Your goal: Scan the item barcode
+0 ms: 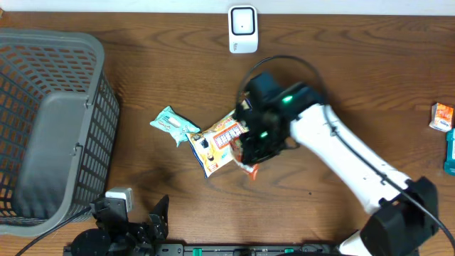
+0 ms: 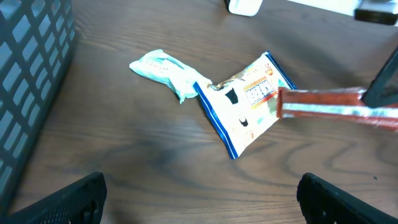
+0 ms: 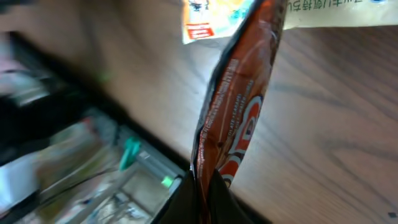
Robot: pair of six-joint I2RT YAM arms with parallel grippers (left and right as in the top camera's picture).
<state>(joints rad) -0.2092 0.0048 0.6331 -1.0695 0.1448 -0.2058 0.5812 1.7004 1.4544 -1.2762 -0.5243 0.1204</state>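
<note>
At mid-table, the right gripper (image 1: 249, 153) is clenched on a red-orange packet (image 3: 239, 106), seemingly lifted off the wood beside the right end of a yellow-and-blue snack bag (image 1: 217, 142). The white scanner (image 1: 242, 29) sits at the far edge, well apart. Near left, the left gripper (image 2: 200, 186) hangs released, jaws wide.

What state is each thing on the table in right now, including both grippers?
Right gripper: shut on the red packet.
Red packet: pinched at one end, other end over the blue-edged packet.
Blue-edged packet: lying on the table, printed face up.
Mint packet: lying crumpled against the blue-edged packet.
Left gripper: open, holding nothing.
Gray basket: upright.
White scanner: at the far edge, untouched.
Orange box: lying apart, untouched.
</note>
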